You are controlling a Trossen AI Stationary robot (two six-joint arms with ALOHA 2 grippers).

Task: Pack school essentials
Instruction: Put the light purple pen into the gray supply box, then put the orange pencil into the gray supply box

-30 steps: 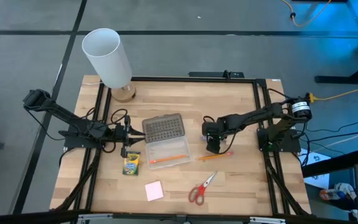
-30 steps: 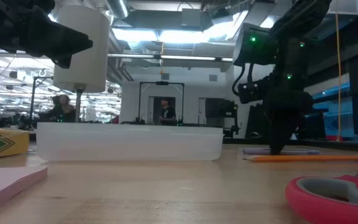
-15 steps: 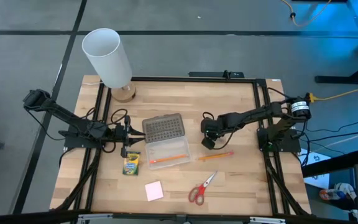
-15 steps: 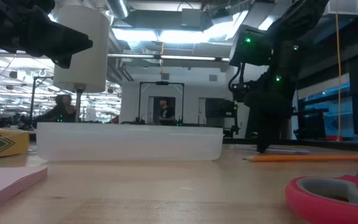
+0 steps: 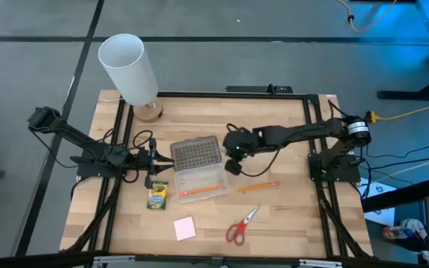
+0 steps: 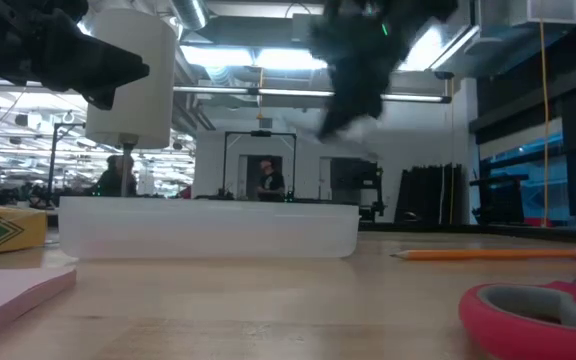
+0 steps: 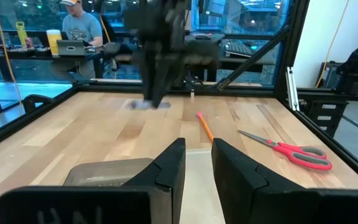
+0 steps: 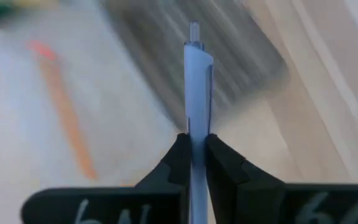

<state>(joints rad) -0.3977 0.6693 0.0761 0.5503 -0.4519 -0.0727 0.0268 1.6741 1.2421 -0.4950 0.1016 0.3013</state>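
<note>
Landmark: clear case (image 5: pixel 199 171) mid-worktop. Right tool (image 5: pixel 232 165), clamping blue pen (image 8: pixel 196 118), blocks case's right edge; left tool (image 5: pixel 155 159) and crayon box (image 5: pixel 157 195) crowd its left. Bare worktop (image 5: pixel 274 126) behind case; white cylinder (image 5: pixel 129 71) stands at back-left.

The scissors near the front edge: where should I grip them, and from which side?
Probably grip the red-handled scissors from straight above at the shut blades, just past the handle loops, jaws across the blades. They lie flat and diagonal, clear of the orange pencil, so nothing blocks a top-down approach.
</note>
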